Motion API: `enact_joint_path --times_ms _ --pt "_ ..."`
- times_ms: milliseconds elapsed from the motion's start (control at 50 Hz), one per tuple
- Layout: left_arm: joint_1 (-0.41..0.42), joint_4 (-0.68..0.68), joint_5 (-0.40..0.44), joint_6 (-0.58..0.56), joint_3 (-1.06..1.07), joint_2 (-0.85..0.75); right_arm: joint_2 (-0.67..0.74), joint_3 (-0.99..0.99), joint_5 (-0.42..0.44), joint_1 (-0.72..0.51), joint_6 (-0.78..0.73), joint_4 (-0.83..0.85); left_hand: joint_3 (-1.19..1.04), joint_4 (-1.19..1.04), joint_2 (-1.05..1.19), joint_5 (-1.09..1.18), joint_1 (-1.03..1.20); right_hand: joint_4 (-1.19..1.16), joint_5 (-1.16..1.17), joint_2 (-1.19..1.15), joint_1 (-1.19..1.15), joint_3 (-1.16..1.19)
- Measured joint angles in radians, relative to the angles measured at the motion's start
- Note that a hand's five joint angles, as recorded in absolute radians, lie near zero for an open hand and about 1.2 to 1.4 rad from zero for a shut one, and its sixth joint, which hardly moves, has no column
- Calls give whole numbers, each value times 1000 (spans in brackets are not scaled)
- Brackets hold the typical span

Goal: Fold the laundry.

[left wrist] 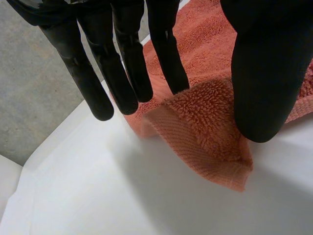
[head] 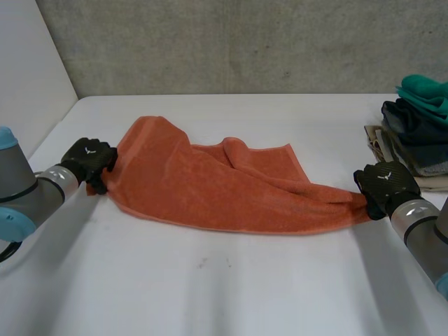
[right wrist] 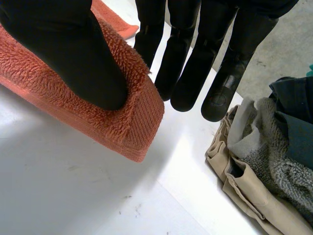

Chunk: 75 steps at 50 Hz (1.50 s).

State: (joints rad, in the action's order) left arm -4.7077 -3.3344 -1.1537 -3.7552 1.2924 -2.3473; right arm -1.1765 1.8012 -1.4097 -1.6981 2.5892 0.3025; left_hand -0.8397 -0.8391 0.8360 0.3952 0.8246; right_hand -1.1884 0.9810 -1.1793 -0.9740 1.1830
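Orange towel [head: 210, 189], corners pinched by left hand [head: 89, 161] and right hand [head: 383, 183] (pile [head: 416, 129] cropped).

Left hand [head: 89, 159] and right hand [head: 383, 183]: matte black, blocky backs, small white logo on each. Left fingers [left wrist: 122, 58] are long, smooth, glossy black with rounded tips; left thumb [left wrist: 264, 73] is far thicker, same black. Right fingers [right wrist: 195, 63] and right thumb [right wrist: 68, 49] have the same build. Shiny silver-grey cuff [head: 59, 180] behind each hand. Left arm [head: 28, 192] is a fat grey tube with light-blue caps [head: 5, 136]. Right arm [head: 427, 238] is grey too, with a bit of light-blue at its lower end.
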Motion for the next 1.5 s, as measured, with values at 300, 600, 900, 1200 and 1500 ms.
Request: enact_joint_path --times_ms 300,600,900,1200,1500 --pt "-2 14 -2 -3 38 2 -1 3 0 0 -1 0 -221 -222 233 0 260 0 0 0 0 0" --pt "16 13 -107 8 214 264 -97 -26 -3 6 -37 -71 -346 -359 358 0 345 0 0 0 0 0" --pt "7 39 -82 19 556 762 -313 -55 24 28 -169 -325 -302 -322 312 28 307 -1 0 0 0 0" --pt "-54 -40 45 7 575 451 -127 -30 47 26 -125 -221 453 457 -449 -186 -450 -5 0 0 0 0" --pt "-73 -133 50 -7 490 286 -109 -47 45 52 -126 -167 366 360 -363 -87 -353 -5 0 0 -5 0"
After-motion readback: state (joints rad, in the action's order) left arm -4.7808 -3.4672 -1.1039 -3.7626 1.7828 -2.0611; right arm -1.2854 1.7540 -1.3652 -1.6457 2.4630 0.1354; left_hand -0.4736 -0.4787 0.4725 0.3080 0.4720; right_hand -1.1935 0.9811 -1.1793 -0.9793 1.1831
